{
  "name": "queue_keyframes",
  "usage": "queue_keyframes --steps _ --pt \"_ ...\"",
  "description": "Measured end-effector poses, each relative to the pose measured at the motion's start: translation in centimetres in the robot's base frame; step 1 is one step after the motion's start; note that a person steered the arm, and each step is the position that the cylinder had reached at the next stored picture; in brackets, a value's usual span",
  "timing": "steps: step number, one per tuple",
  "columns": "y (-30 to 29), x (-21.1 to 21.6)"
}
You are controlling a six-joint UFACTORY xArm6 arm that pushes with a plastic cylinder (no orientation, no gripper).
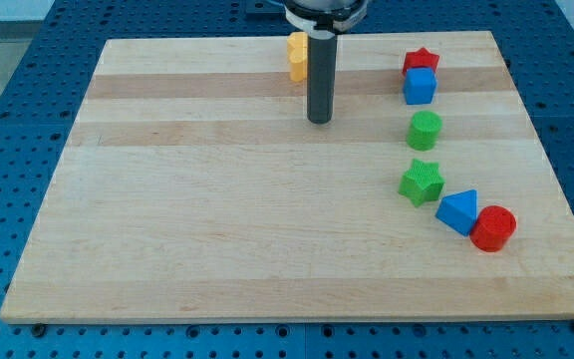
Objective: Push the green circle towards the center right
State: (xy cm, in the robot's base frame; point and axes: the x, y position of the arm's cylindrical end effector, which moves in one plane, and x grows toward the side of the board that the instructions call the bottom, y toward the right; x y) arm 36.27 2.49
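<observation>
The green circle [426, 131] is a short green cylinder on the wooden board's right side, just below the blue cube [419, 87]. My tip [319, 121] rests on the board well to the view's left of the green circle, about level with it and apart from every block. The dark rod rises from the tip to the view's top.
A red star [421, 61] sits above the blue cube. A green star [422, 182], a blue triangle [458, 211] and a red circle [493, 228] run down toward the lower right. Two yellow blocks [297, 56] stand behind the rod. The board's right edge [544, 150] is near.
</observation>
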Motion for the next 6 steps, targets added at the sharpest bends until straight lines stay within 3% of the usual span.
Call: queue_keyframes --steps 4,6 --pt "0.4 0.3" --pt "7.3 3.8"
